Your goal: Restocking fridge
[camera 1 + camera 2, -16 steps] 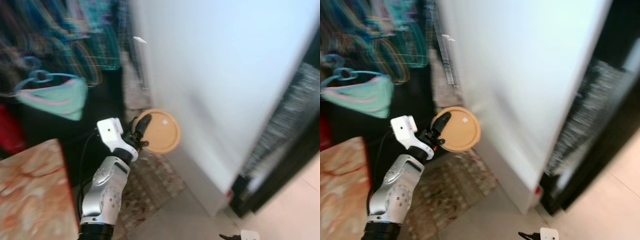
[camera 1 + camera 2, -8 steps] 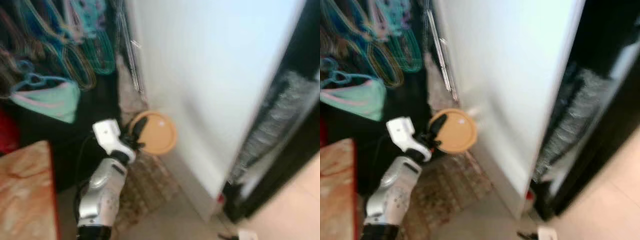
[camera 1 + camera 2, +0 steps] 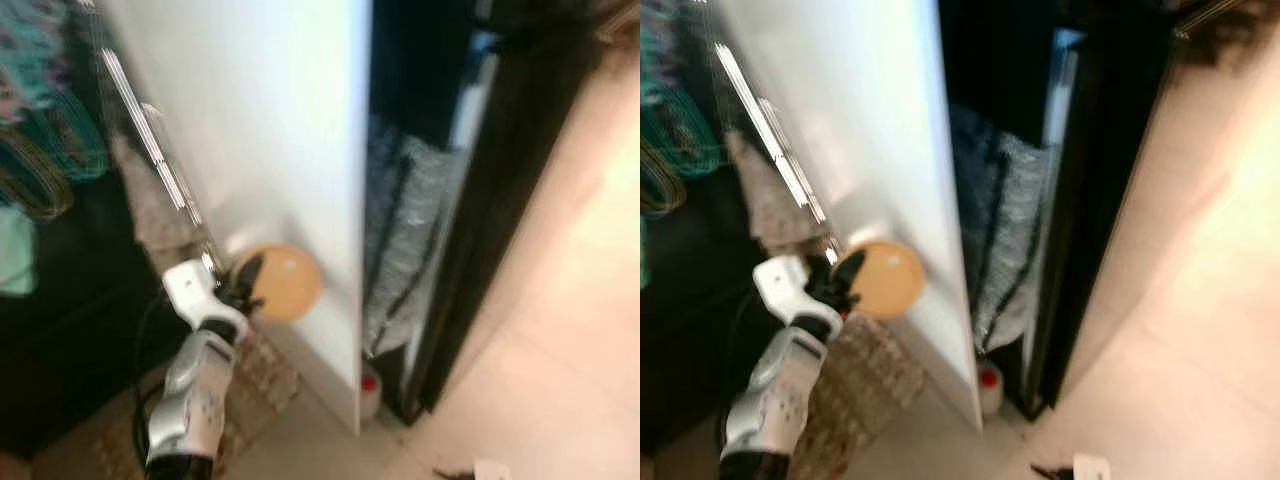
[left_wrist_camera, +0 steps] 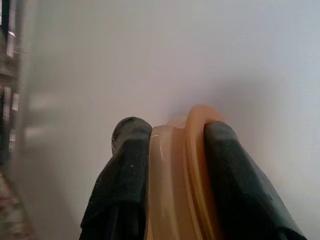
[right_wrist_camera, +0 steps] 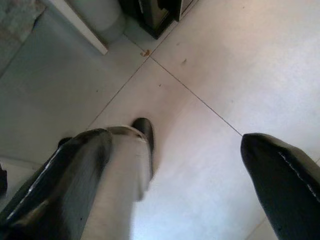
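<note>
My left gripper (image 3: pixel 243 283) is shut on a round tan-orange container (image 3: pixel 287 281), gripped by its rim and held low against a tall white fridge panel (image 3: pixel 270 130). In the left wrist view the two black fingers (image 4: pixel 127 170) pinch the orange rim (image 4: pixel 175 175) right in front of the white surface. The right gripper (image 5: pixel 175 165) hangs open above the pale tiled floor (image 5: pixel 225 75), nothing between its fingers; its tip peeks in at the bottom edge (image 3: pixel 470 470).
Right of the white panel's edge a dark gap holds a silvery grey bundle (image 3: pixel 400 230) and a black frame (image 3: pixel 480 220). A small red-capped bottle (image 3: pixel 368 393) stands at the panel's foot. A woven rug (image 3: pixel 255 385) lies below my left arm. Tiled floor (image 3: pixel 560 330) spreads to the right.
The camera has swung to the right, bringing more floor into view. The left gripper still holds the orange container against the panel.
</note>
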Controlling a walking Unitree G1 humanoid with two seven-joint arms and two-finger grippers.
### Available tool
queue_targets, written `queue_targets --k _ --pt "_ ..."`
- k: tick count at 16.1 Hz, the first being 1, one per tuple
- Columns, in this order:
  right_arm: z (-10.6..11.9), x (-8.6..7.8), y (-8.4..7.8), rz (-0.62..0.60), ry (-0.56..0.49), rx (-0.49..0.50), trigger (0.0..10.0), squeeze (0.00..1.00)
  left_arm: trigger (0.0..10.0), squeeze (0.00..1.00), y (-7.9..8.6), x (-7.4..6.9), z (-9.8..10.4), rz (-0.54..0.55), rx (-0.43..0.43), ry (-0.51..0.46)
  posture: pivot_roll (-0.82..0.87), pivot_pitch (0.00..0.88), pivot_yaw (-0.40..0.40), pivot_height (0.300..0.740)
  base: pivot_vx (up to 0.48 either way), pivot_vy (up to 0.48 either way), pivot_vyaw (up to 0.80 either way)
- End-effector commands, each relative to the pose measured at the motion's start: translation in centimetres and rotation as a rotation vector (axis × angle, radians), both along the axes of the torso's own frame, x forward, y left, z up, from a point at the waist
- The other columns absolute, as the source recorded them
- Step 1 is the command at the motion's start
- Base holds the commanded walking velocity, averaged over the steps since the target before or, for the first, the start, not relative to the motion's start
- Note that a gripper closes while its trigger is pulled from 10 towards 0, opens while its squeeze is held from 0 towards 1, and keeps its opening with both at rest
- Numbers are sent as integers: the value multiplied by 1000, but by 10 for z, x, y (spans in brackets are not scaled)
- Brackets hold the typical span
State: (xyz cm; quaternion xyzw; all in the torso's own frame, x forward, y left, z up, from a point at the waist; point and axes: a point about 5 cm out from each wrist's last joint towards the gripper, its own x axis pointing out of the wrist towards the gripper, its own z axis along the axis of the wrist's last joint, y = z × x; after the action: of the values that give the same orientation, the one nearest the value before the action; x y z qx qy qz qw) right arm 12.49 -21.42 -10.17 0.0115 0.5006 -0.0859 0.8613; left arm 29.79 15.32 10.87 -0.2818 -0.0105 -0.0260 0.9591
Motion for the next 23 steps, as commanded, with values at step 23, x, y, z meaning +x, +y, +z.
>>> queue_targets --k 23 --pt "5 -9 -8 -248 -151 -153 10000 0 10000 0 77 -102 -178 249 183 930 -144 0 105 740 0 0 0"
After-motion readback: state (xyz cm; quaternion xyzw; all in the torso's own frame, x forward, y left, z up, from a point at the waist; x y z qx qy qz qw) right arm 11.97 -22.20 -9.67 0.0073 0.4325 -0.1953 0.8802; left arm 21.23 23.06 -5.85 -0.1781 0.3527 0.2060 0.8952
